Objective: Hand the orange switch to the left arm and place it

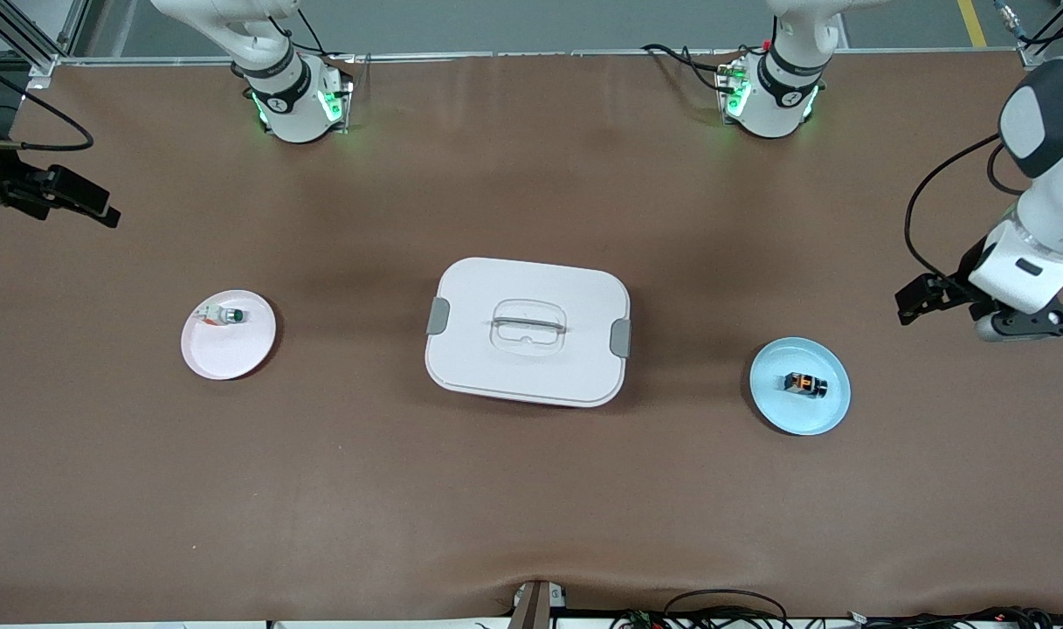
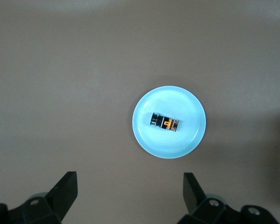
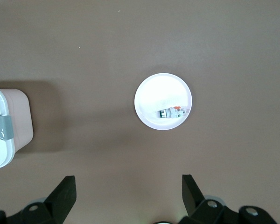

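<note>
Front view: orange switch (image 1: 806, 383) on blue plate (image 1: 771, 397)

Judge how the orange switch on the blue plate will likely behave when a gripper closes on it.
The orange switch looks small and rigid, so probably light and stiff. It lies on its side on the blue plate; its rounded body may roll or skid on the smooth, dished surface if nudged. The open left gripper is much wider than it, so an off-centre close could push it aside.

Box (image 1: 528, 332) mid-table between two plates; orange switch (image 1: 805, 383) on plate (image 1: 824, 415) toward left arm's end
</note>
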### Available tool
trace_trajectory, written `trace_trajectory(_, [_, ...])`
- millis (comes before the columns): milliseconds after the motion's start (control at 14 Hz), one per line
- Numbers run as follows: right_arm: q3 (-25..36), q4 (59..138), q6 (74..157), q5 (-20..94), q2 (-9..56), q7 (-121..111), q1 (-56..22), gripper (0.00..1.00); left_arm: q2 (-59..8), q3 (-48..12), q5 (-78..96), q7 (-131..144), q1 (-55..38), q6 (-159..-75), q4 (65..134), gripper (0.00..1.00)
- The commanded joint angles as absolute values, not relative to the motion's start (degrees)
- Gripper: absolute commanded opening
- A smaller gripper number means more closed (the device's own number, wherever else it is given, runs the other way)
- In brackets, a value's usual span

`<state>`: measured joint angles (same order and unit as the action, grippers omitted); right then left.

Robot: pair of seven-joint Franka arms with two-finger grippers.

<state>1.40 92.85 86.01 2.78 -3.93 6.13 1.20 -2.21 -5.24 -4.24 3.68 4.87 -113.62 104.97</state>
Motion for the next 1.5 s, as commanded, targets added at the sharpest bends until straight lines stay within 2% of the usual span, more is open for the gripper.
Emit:
trace_trajectory(0, [0.97, 94.57, 86.31, 1.32, -5.54, 5.36, 1.58, 1.00, 2.71, 2.00, -2.29, 1.67, -2.08, -110.40, 106.00, 1.00])
trace_trajectory(71, [0.97, 94.57, 86.48, 1.14, -5.54, 5.36, 1.50, 1.00, 4.20, 4.02, -2.29, 1.67, -4.28, -108.48, 105.91, 1.00])
trace_trajectory(286, [0.97, 94.57, 86.84, 1.05, -5.36, 5.36, 1.32, 1.00, 6.67, 3.96, -2.29, 1.93, -5.01, -105.13, 104.95, 1.00])
trace_trajectory(500, [0.97, 94.75, 87.10, 1.05, -5.27, 5.45, 1.23, 1.00, 5.89, 3.69, -2.29, 1.76, -5.27, -99.69, 98.90, 1.00])
trace_trajectory(786, [0.97, 94.75, 87.19, 1.84, -5.19, 5.54, 1.32, 1.00, 5.80, 3.69, 1.23, 2.28, -5.27, -98.96, 96.86, 1.00])
trace_trajectory(1143, [0.97, 94.75, 87.19, 2.55, -5.19, 5.54, 1.32, 1.00, 1.33, 2.90, 0.70, 2.29, -5.62, -94.84, 90.63, 1.00])
trace_trajectory(1429, [0.88, 94.75, 87.19, 2.11, -5.19, 5.45, 1.23, 1.00, -1.41, 2.55, 0.96, 2.29, -5.28, -94.48, 89.03, 1.00])
